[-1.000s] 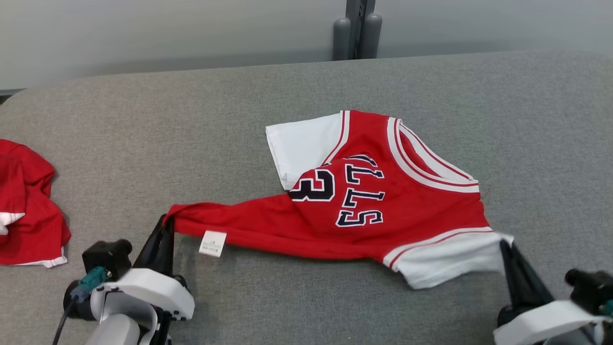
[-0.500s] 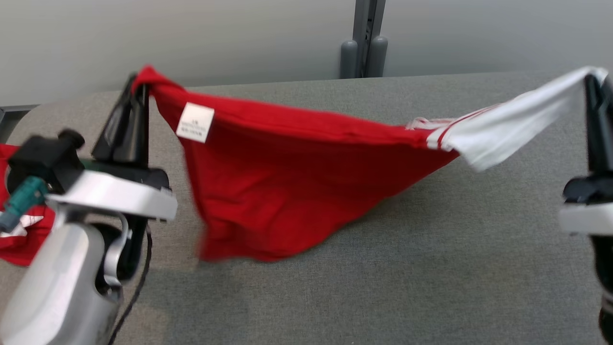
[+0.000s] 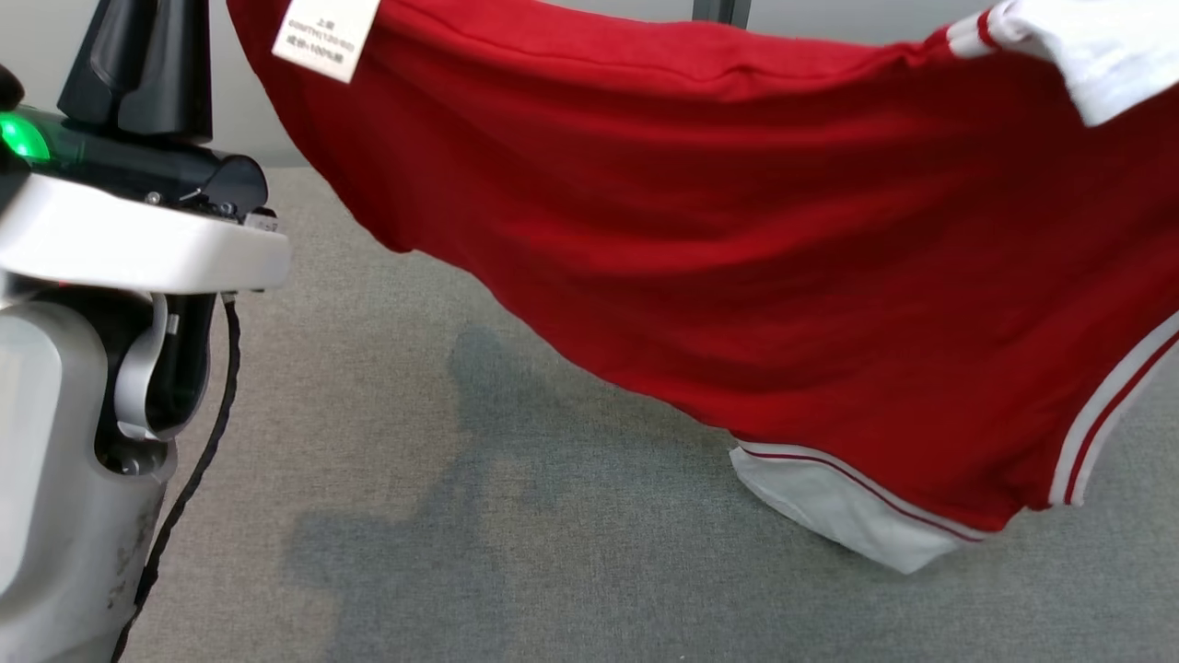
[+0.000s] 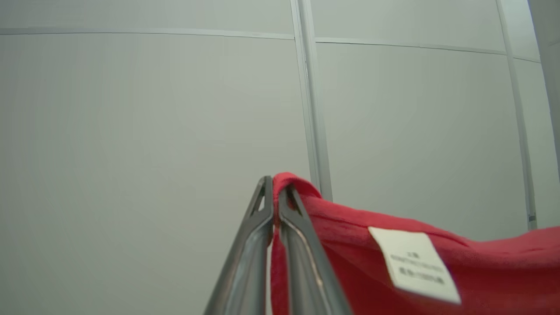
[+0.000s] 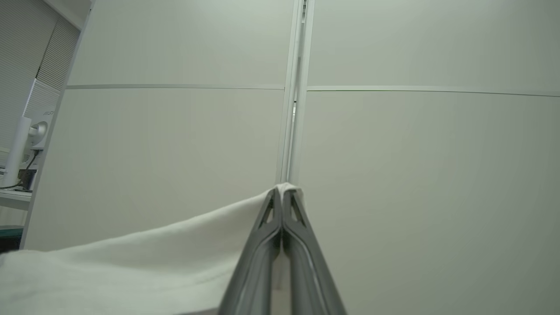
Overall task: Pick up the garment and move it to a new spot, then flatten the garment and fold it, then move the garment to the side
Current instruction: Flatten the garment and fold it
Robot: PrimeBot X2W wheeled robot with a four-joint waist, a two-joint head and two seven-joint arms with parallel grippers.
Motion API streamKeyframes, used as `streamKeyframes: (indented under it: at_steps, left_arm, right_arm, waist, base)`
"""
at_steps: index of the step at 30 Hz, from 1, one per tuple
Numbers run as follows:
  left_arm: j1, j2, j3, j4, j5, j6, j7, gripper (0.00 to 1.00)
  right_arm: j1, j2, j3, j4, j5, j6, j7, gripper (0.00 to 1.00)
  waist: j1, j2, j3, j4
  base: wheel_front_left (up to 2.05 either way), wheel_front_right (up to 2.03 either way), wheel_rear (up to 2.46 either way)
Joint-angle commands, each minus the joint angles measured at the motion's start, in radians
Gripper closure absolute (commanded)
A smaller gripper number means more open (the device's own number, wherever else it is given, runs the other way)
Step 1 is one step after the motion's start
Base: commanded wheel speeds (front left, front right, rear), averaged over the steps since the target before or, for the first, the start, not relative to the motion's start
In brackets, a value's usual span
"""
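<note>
The garment [image 3: 737, 230] is a red jersey with white sleeves, hanging stretched in the air across the top of the head view. Its lower white sleeve [image 3: 829, 506] dangles just over the grey padded surface [image 3: 414, 552]. My left gripper [image 4: 274, 189] is shut on a red corner of the garment [image 4: 350, 245], beside the white care label [image 4: 413, 262]. Its dark fingers [image 3: 147, 64] rise at the top left of the head view. My right gripper [image 5: 282, 192] is shut on the edge of the other white sleeve [image 5: 131, 271], which shows at the head view's top right [image 3: 1096, 46].
The pale left forearm [image 3: 55, 460] and its black cable [image 3: 198, 460] stand at the left edge. The left arm's shadow lies on the grey surface. Pale wall panels [image 4: 131, 131] stand behind. A monitor [image 5: 30, 135] sits far left in the right wrist view.
The garment lay on the surface, held at two corners; both arms have lifted it high, so it now hangs between them. The head view has shifted too.
</note>
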Motion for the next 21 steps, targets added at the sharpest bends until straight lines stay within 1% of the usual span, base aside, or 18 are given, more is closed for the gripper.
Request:
streamKeyframes:
  at_steps: [1,4,8,10,11,15,16,18,21]
  left_arm:
    - [-0.029,0.001,0.003,0.005,-0.012,-0.006,0.010,1.00]
    - [-0.069,-0.011,-0.003,0.036,-0.038,-0.028,0.019,1.00]
    - [-0.181,-0.029,-0.014,0.127,-0.053,-0.067,0.018,1.00]
    - [-0.257,-0.041,-0.017,0.193,-0.053,-0.086,0.007,1.00]
    - [-0.339,-0.053,-0.022,0.263,-0.048,-0.106,-0.005,1.00]
    - [-0.505,-0.075,-0.026,0.411,-0.031,-0.140,-0.051,1.00]
    - [-0.505,-0.075,-0.026,0.411,-0.031,-0.140,-0.051,1.00]
    - [-0.578,-0.086,-0.024,0.491,-0.028,-0.156,-0.081,1.00]
    - [-0.670,-0.103,-0.019,0.612,-0.030,-0.181,-0.127,1.00]
  right_arm:
    - [-0.027,-0.010,0.001,0.019,0.013,0.000,0.003,1.00]
    - [-0.080,-0.027,0.021,0.067,0.033,0.000,-0.002,1.00]
    - [-0.197,-0.059,0.063,0.167,0.060,0.000,-0.029,1.00]
    - [-0.282,-0.077,0.094,0.223,0.076,0.000,-0.046,1.00]
    - [-0.368,-0.094,0.127,0.279,0.091,0.000,-0.071,1.00]
    - [-0.555,-0.120,0.202,0.409,0.115,0.000,-0.137,1.00]
    - [-0.555,-0.120,0.202,0.409,0.115,0.000,-0.137,1.00]
    - [-0.642,-0.127,0.236,0.478,0.125,0.000,-0.173,1.00]
    - [-0.746,-0.116,0.283,0.596,0.143,0.000,-0.223,1.00]
  waist:
    - [0.0000,0.0000,0.017,-0.003]
    - [0.0000,0.0000,0.048,-0.005]
    - [0.0000,0.0000,0.107,-0.005]
    - [0.0000,0.0000,0.141,-0.004]
    - [0.0000,0.0000,0.173,-0.003]
    - [0.0000,0.0000,0.220,-0.001]
    - [0.0000,0.0000,0.220,-0.001]
    - [0.0000,0.0000,0.231,0.000]
    - [0.0000,0.0000,0.238,0.000]
  base:
    - [0.00,0.00,0.00]
    - [0.00,0.00,0.00]
    - [0.00,0.00,0.00]
    - [0.00,0.00,0.00]
    - [0.00,0.00,0.00]
    - [0.00,0.00,0.00]
    - [0.00,0.00,0.00]
    - [0.00,0.00,0.00]
    - [0.00,0.00,0.00]
